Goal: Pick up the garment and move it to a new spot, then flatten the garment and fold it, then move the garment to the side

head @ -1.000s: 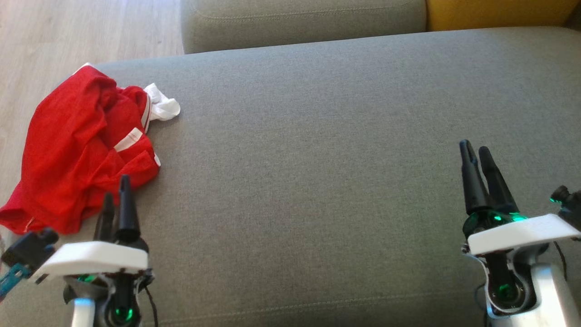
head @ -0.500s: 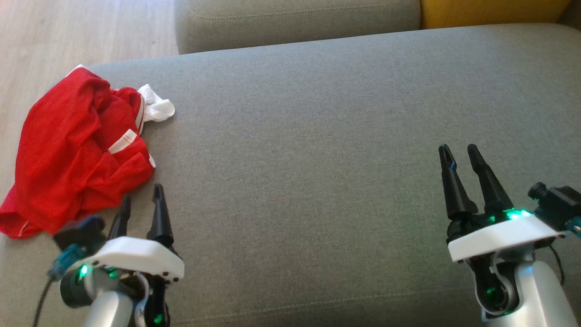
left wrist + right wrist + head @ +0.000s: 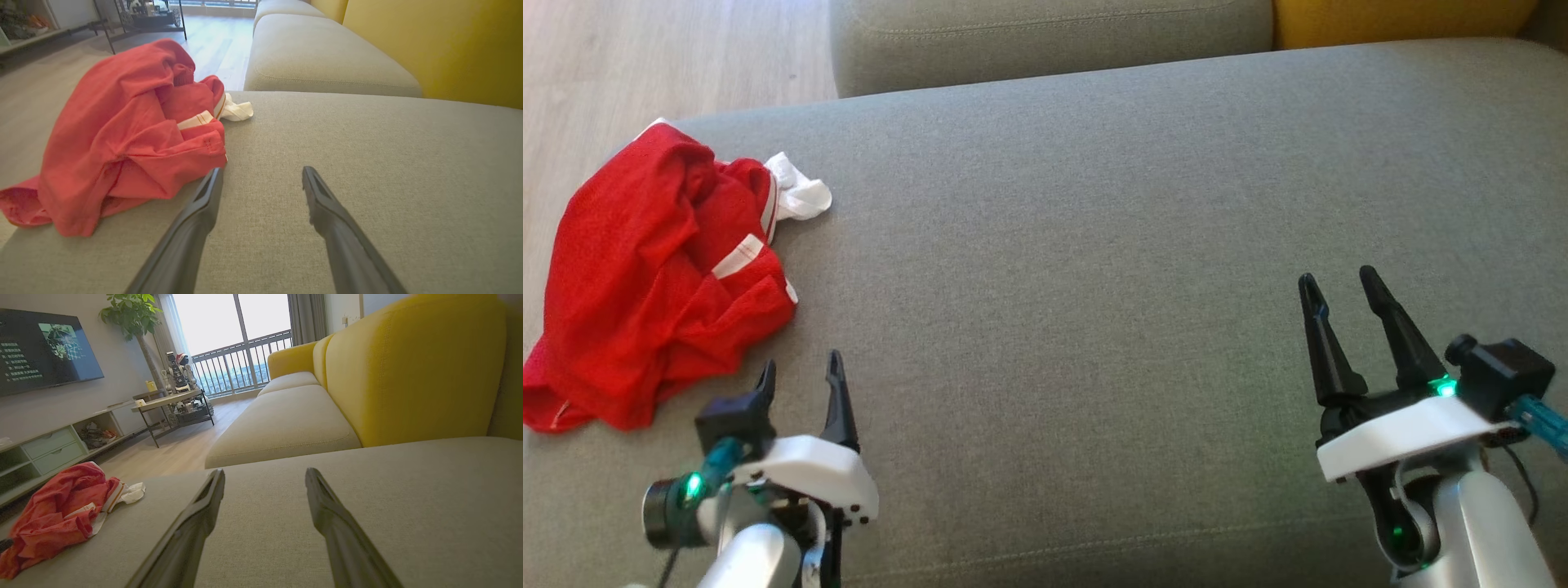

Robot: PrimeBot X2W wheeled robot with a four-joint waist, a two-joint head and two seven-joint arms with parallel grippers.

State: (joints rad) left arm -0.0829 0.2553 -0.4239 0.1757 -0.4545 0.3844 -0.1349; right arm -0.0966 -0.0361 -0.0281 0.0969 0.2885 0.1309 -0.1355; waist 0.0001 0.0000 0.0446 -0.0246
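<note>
Red mesh garment (image 3: pixel 658 278) is lying crumpled at the far-left corner of the grey sofa seat (image 3: pixel 1094 245), with a white trim piece (image 3: pixel 796 192) sticking out on its far right. Its left edge is sitting close to the seat's rim, beside the wooden floor (image 3: pixel 645 57).

Left pincer (image 3: pixel 800 363) is hovering just near-right of the heap, jaws standing wide, nothing between them. In the left wrist view one finger is almost meeting the nearest red fold. Right pincer (image 3: pixel 1337 276) is also gaping wide and empty, well apart from the cloth at the near right.

We are reading this as the approach for the first pick-up. Notes for doing it well:
- We are aiming left, at a raised ridge of cloth, not the flat hem.
- We are planning to straddle that ridge before closing, so the fingers are biting cloth rather than cushion.
- We are favouring a lift straight up first; dragging risks tipping the heap off the left rim.
- We are carrying it right, toward the open middle of the seat.
</note>
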